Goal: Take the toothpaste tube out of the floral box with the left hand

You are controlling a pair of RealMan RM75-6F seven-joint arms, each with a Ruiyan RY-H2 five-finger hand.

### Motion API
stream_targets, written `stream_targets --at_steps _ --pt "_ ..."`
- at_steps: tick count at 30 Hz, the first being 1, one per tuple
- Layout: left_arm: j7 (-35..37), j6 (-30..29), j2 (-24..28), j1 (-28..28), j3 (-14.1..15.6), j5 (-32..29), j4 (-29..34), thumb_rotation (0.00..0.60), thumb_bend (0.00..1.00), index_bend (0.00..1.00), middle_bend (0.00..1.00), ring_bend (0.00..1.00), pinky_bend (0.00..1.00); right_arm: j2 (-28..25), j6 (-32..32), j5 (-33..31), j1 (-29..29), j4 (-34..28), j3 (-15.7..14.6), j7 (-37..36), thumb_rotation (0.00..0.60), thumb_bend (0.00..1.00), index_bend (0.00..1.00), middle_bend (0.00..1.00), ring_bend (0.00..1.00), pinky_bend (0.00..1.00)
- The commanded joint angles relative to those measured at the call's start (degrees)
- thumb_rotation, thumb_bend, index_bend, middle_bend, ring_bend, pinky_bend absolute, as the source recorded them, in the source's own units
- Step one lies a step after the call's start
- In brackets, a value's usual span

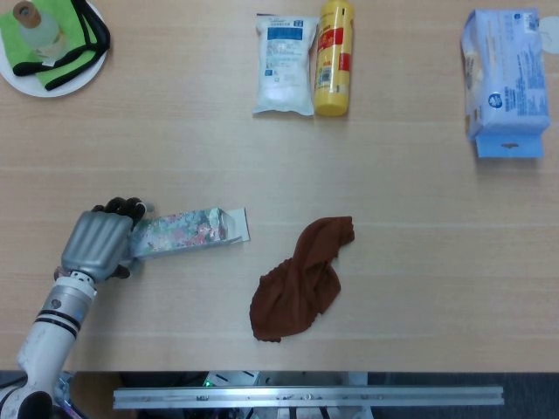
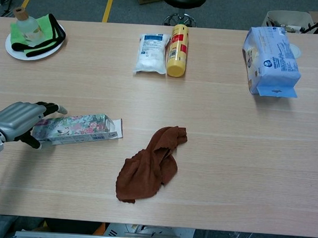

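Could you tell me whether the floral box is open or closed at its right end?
Open: the floral box lies flat with its right-end flap folded out onto the table.

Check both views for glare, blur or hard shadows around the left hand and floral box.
Head view: even light, slightly soft focus, left hand and floral box readable, no glare. Chest view: sharper, only a faint shadow under the box; hand near the frame edge.
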State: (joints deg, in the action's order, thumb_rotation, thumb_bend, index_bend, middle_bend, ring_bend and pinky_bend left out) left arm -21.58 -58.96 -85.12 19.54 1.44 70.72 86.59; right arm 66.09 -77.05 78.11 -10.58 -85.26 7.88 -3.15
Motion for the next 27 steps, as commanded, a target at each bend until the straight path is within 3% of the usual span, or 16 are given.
stream_targets --at_steps 1,8,13,27 --pt "0.35 -0.14 -0.2 0.03 0.02 0.1 -0.21 0.6 0.23 0.23 0.24 0.22 0.35 0.08 0.08 -0.06 0.01 0.1 -0.03 -0.09 0.6 0.27 0.36 0.31 0.21 0.32" --pt "2.43 -1.69 -0.86 -0.29 -0.15 1.41 -0.88 0.6 0.23 0.3 0.34 0.3 0.41 0.23 0.18 -0.1 0.08 0.24 -0.14 -0.21 0.6 0.27 0.36 0.31 0.21 0.32" --pt "4.88 -3.65 -1.95 -0.85 -0.5 2.92 -2.24 0.6 0.23 0.42 0.47 0.41 0.5 0.31 0.19 -0.1 0.08 0.3 -0.13 -0.28 0.6 0.27 0.36 0.31 0.21 0.32" --pt "8.2 -6.58 -0.77 -1.2 -0.31 7.17 -1.28 0.6 0.23 0.56 0.61 0.51 0.59 0.5 0.41 -0.17 0.11 0.51 -0.24 -0.44 0.6 0.27 0.36 0.31 0.21 0.32"
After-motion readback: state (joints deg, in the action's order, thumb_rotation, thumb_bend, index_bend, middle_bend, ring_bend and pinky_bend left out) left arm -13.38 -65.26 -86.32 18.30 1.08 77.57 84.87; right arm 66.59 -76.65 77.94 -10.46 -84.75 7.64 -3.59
